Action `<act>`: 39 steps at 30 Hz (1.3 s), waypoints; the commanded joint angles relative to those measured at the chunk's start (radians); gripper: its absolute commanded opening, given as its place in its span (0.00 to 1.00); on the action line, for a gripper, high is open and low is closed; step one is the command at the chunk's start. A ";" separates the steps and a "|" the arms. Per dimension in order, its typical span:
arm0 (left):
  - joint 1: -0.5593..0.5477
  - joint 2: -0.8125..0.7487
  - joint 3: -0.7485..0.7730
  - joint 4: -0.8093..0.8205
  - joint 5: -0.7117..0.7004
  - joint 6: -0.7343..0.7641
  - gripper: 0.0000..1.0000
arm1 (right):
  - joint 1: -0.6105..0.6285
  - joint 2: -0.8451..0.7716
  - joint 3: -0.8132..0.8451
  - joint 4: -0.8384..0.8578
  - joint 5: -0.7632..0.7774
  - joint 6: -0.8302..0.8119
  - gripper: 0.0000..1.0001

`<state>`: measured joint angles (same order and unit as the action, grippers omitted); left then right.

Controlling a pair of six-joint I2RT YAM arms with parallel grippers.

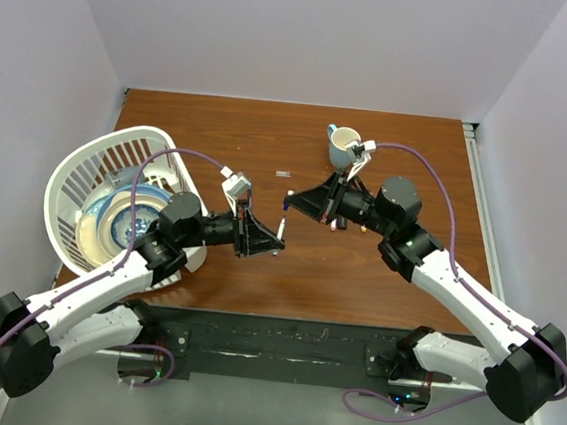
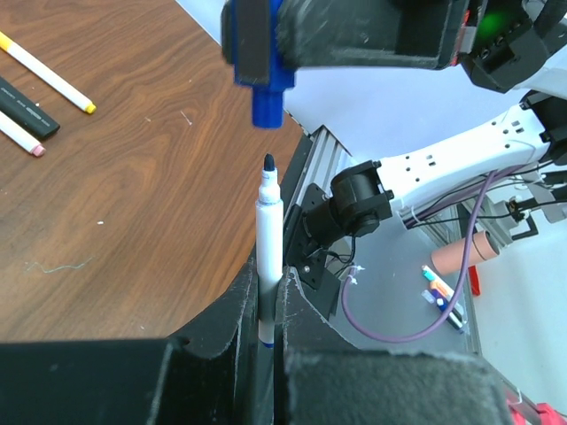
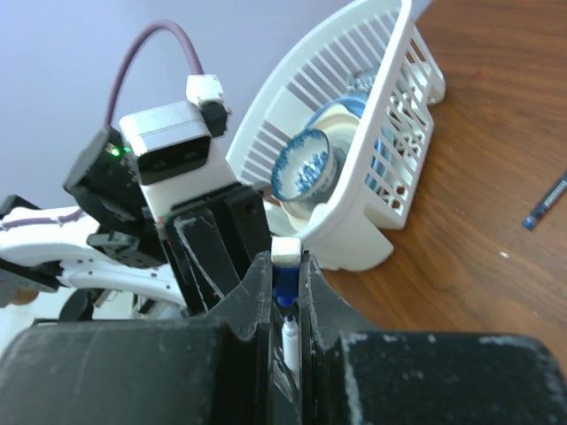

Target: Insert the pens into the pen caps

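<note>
My left gripper (image 2: pixel 268 288) is shut on a white pen (image 2: pixel 268 232) with a dark blue tip, held upright. My right gripper (image 3: pixel 285 266) is shut on a blue pen cap (image 3: pixel 286 288), also seen in the left wrist view (image 2: pixel 266 99). The cap's opening faces the pen tip with a small gap between them. The pen tip also shows in the right wrist view (image 3: pixel 290 341). In the top view the left gripper (image 1: pixel 263 239) and the right gripper (image 1: pixel 295 202) meet over the table's middle. A yellow-tipped pen (image 2: pixel 49 75), a black highlighter (image 2: pixel 27 106) and a pink-tipped pen (image 2: pixel 22 137) lie on the table.
A white basket (image 1: pixel 72 167) with blue-white dishes stands at the left. A mug (image 1: pixel 345 146) stands at the back behind the right gripper. A small dark blue pen (image 3: pixel 545 202) lies on the brown table (image 1: pixel 220 141).
</note>
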<state>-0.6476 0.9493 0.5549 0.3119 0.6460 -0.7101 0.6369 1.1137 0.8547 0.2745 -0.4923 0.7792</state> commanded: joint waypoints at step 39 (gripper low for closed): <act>0.003 -0.003 0.008 -0.008 0.058 0.095 0.00 | 0.017 -0.035 0.089 -0.150 0.020 -0.060 0.00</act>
<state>-0.6483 0.9543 0.5587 0.2680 0.6769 -0.6418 0.6525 1.0752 0.8867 0.0757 -0.4812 0.7147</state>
